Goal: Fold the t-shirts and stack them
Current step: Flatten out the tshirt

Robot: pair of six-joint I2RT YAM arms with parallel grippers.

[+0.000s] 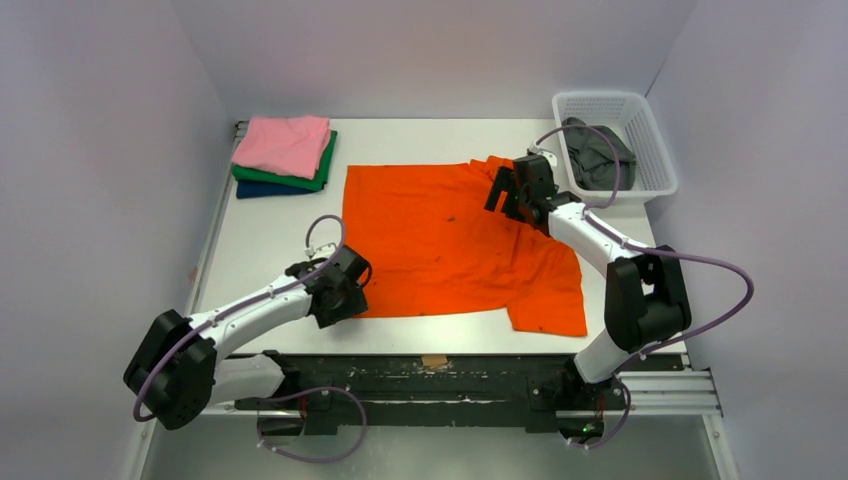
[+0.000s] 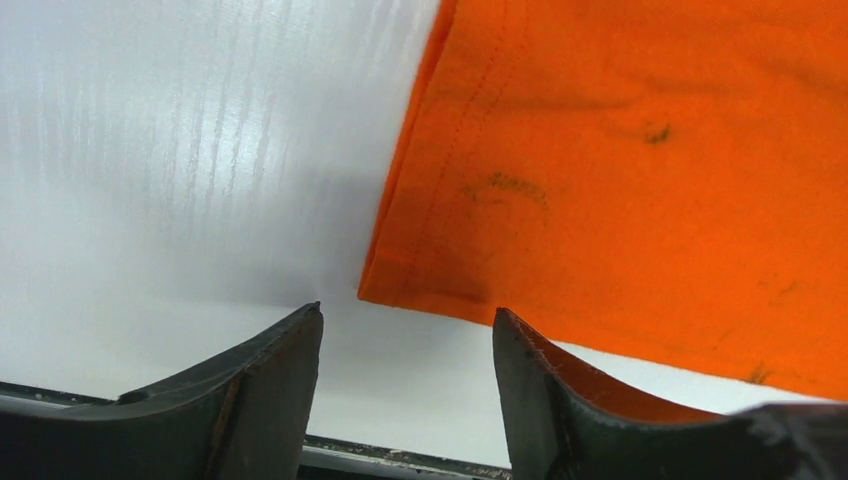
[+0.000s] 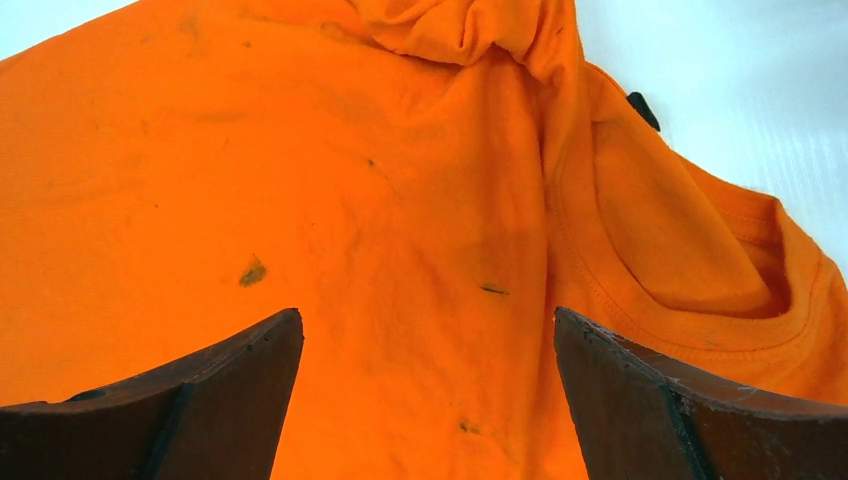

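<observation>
White table (image 1: 268,232) flanks orange t-shirt (image 1: 440,240); left gripper (image 2: 405,322), right gripper (image 3: 427,316) jaws both apart.

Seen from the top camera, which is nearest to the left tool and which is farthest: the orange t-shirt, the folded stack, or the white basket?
1. orange t-shirt, beside the left tool.
2. folded stack, far left.
3. white basket, far right.

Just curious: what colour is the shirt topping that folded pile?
The top shirt is pink; the overhead view shows it best.
</observation>
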